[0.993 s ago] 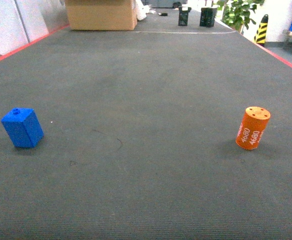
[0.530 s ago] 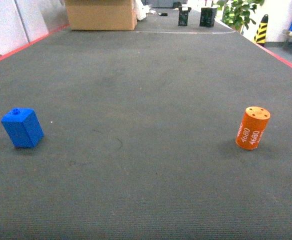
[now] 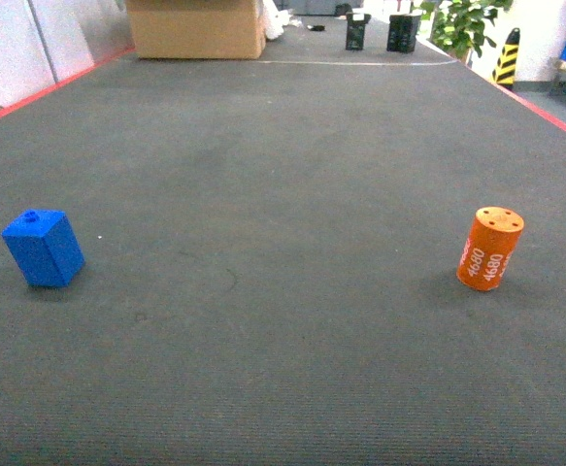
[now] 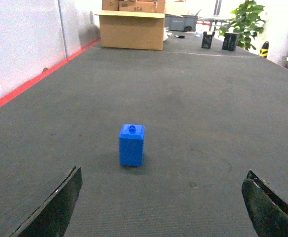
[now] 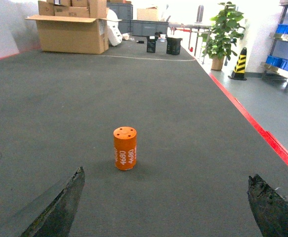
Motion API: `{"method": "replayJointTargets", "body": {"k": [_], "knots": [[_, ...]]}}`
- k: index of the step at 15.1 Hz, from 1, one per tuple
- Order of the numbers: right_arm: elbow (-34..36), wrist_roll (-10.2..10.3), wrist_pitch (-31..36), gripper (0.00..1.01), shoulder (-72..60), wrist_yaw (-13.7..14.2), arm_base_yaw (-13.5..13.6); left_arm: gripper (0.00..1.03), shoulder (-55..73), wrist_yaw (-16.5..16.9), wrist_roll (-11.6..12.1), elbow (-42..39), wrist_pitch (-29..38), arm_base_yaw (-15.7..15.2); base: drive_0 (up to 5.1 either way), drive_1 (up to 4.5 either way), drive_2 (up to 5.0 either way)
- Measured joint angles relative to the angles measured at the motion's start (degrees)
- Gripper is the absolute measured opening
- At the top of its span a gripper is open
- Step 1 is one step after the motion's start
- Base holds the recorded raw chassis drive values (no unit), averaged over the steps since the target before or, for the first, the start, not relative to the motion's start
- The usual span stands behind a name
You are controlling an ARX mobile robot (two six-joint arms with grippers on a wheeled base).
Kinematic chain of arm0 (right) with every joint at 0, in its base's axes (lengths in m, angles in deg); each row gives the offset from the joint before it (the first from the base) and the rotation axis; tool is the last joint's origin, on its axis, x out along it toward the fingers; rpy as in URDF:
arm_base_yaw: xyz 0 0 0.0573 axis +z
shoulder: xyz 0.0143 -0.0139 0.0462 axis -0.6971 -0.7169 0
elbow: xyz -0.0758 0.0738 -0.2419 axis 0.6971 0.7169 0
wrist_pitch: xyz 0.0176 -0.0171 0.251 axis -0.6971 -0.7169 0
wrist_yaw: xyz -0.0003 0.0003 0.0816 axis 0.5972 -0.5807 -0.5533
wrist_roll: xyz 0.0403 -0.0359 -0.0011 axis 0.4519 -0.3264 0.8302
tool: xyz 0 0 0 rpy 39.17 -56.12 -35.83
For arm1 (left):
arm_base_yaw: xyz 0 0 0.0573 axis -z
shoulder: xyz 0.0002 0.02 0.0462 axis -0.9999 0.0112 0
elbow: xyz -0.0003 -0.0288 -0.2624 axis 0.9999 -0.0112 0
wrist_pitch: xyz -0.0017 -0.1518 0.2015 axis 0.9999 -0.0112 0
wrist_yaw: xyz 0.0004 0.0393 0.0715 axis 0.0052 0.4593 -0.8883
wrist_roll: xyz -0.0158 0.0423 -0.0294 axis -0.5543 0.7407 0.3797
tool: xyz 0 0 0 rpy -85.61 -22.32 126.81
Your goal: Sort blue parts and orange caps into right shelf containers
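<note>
The pick-up step seems about to begin: both claws hang spread open and empty, the left claw [image 4: 161, 205] facing the blue part [image 4: 132, 144] at its 12 o'clock, the right claw [image 5: 166, 205] facing the orange cap [image 5: 125, 148] standing at 11 o'clock on the dark tabletop [image 3: 292, 175]. Next, each must advance and close.

Left gripper [image 4: 161, 207] fingertips showing only at the frame bottom, right gripper [image 5: 166, 210] likewise, far black boxes [image 3: 384, 31] too small to read

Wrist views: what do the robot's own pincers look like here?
Little shows. Each wrist view catches only two dark, near-black finger tips at the bottom corners, wedge-shaped, with rough, worn-looking edges: left pincer, right pincer. No cables or markings are visible. The head view shows no arm.
</note>
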Motion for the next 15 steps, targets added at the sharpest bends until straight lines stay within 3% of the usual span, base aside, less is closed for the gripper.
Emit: {"method": "replayJointTargets", "body": {"k": [15], "knots": [[0.0,0.0,0.0,0.98,0.0,0.0,0.0,0.98,0.0,0.0,0.0,0.0,0.0,0.0,0.0,0.00,0.0]]}}
